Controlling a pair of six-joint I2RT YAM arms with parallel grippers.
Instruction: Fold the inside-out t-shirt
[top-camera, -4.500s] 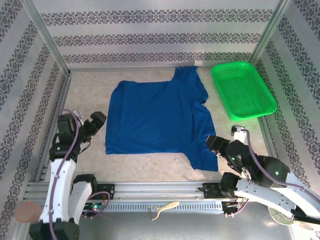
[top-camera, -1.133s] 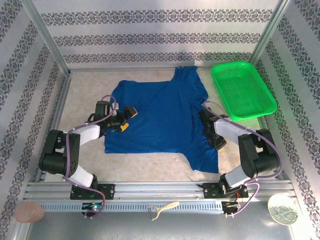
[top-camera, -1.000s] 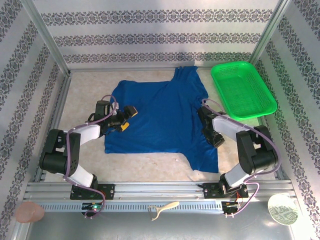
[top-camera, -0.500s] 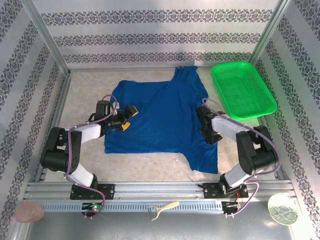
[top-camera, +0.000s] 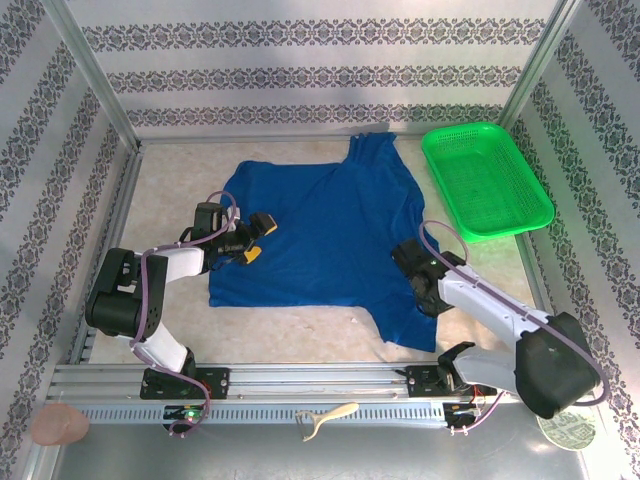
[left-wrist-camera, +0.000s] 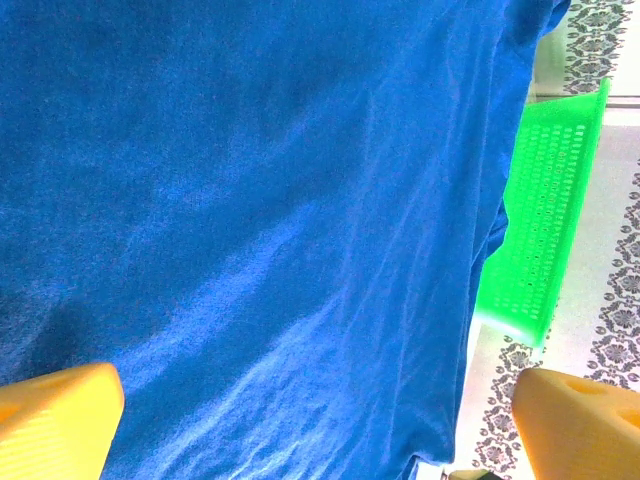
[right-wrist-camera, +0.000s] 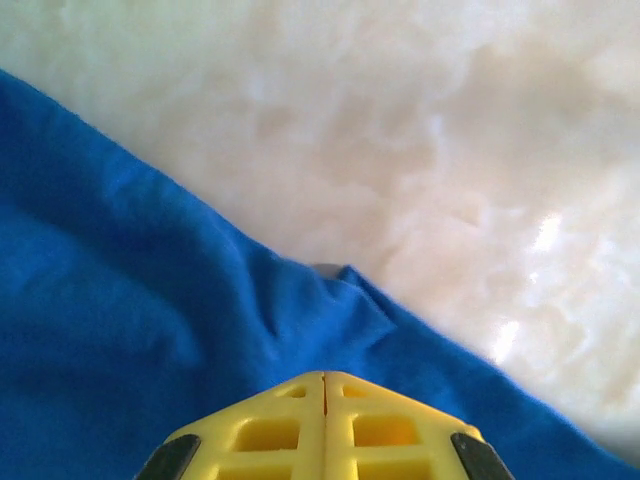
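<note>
My right hand (right-wrist-camera: 325, 385) is shut tight. Its two yellow fingers (right-wrist-camera: 270, 430) are pressed flat together with just a thin line between them. The tips sit on the right edge of the t-shirt (top-camera: 320, 240), where the cloth meets the pale surface (right-wrist-camera: 450, 150). A little fold of blue cloth bunches up right in front of the tips. I cannot tell if any cloth is caught between them.

My left hand (top-camera: 257, 238) is wide open. In its own camera one orange tip sits at each bottom corner, and blue cloth fills the space between them. From above, this hand is over the left part of the t-shirt, a little way in from its left edge. I cannot tell if it touches the cloth.

The t-shirt lies spread out in the middle of the surface. It is plain blue and mostly smooth, with soft wrinkles. One sleeve points to the far side and the other points to the near right, beside my right hand. A green basket (top-camera: 487, 180) sits at the far right, just beside the t-shirt and not touching it.
</note>
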